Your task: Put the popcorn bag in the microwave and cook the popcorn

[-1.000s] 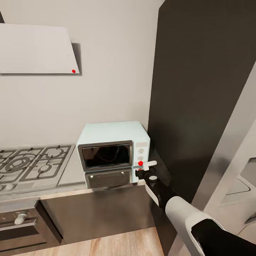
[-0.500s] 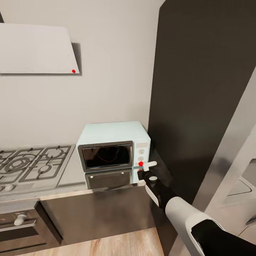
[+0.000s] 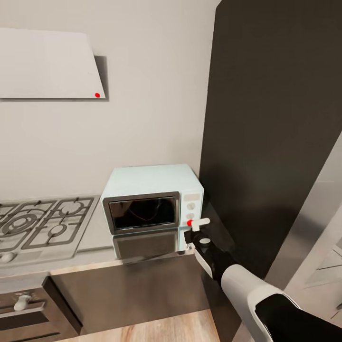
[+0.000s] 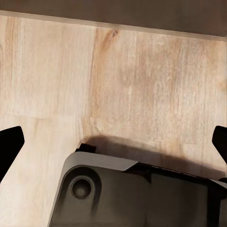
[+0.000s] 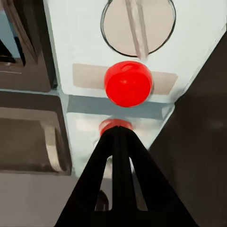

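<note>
Reaching toward the microwave [image 3: 153, 205] with the right gripper [image 3: 196, 227], fingers [image 5: 118, 189] pressed flat together with no gap and holding nothing, tips sitting just below the red signal light [image 5: 128, 83] on the control panel. Sitting closed on the countertop [image 3: 102, 237], that microwave, tucked between the gas hob [image 3: 40, 227] and the tall dark cabinet [image 3: 270, 133]. Hanging low over the wood floor [image 4: 113, 85], the left gripper [image 4: 113, 142], fingers spread wide and empty. Peering through the dark glass door [image 3: 142, 213]: possibly the popcorn bag inside, though too dim and reflective to tell. Judging the bag as light, soft and easily crushed paper, so best pinched gently at a folded edge when handling it. Judging the knob [image 5: 137, 26] as stiff and small, the light button as needing only a short, square push from the closed tips.
</note>
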